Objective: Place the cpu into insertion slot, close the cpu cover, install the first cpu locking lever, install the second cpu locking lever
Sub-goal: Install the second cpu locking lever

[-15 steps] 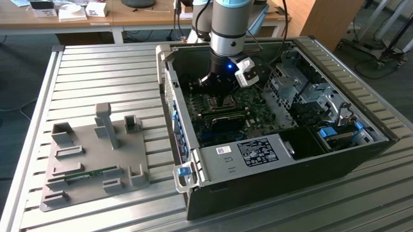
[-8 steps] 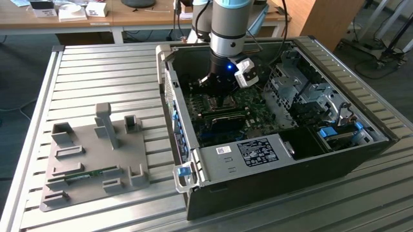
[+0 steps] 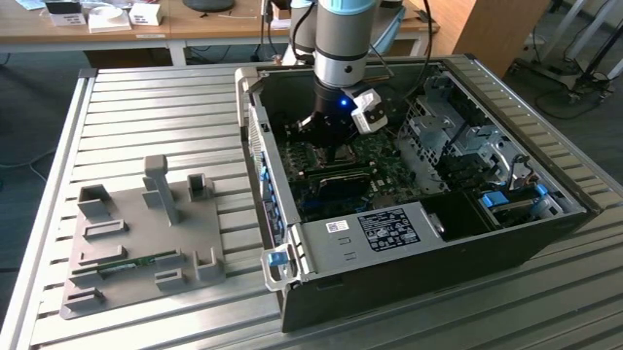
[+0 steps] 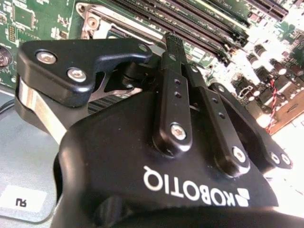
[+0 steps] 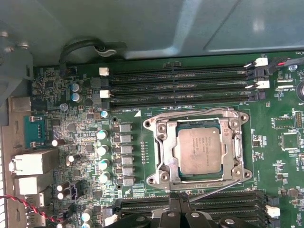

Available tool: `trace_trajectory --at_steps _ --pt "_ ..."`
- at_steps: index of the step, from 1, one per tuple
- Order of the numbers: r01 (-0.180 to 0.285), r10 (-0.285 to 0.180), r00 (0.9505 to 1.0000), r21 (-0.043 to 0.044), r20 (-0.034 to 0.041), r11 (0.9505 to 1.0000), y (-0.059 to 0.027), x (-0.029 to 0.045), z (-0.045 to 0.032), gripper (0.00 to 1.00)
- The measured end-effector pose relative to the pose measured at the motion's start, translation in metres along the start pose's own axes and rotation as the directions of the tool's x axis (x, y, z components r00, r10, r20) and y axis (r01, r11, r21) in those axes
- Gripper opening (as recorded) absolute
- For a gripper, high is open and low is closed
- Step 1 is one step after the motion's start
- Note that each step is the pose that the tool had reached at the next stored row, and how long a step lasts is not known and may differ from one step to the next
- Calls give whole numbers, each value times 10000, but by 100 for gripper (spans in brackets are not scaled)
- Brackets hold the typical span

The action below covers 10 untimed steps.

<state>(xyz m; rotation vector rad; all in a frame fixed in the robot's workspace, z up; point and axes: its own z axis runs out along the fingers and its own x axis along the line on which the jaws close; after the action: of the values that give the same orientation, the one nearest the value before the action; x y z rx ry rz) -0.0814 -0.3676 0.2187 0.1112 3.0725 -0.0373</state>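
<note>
The cpu (image 5: 199,151), a dull silver square, lies flat in the insertion slot (image 5: 243,142) on the green board. The cpu cover (image 5: 165,147), a shiny metal frame, lies down around it. One thin locking lever (image 5: 218,191) slants up along the slot's side nearest my fingers. A second lever (image 5: 190,112) runs along the opposite side. My gripper (image 5: 178,203) is shut, its black tips together just beside the slot's near edge, with nothing seen between them. The exterior view shows the gripper (image 3: 336,149) low inside the open computer case. The shut tips (image 4: 173,43) show over memory slots in the second wrist view.
Long black memory slots (image 5: 180,83) flank the socket on both sides. Case walls (image 3: 255,138) surround the board, with a drive cage (image 3: 457,138) and a labelled metal box (image 3: 380,230) close by. A grey fixture plate (image 3: 136,240) sits on the slatted table at the exterior view's left.
</note>
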Motion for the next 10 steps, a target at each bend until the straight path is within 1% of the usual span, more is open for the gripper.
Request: trace_trajectory --at_steps 5,10 --pt "-1 1 10000 -2 38 10000 -2 37 8 11" --pt "0 0 10000 -3 48 10000 -5 80 14 11"
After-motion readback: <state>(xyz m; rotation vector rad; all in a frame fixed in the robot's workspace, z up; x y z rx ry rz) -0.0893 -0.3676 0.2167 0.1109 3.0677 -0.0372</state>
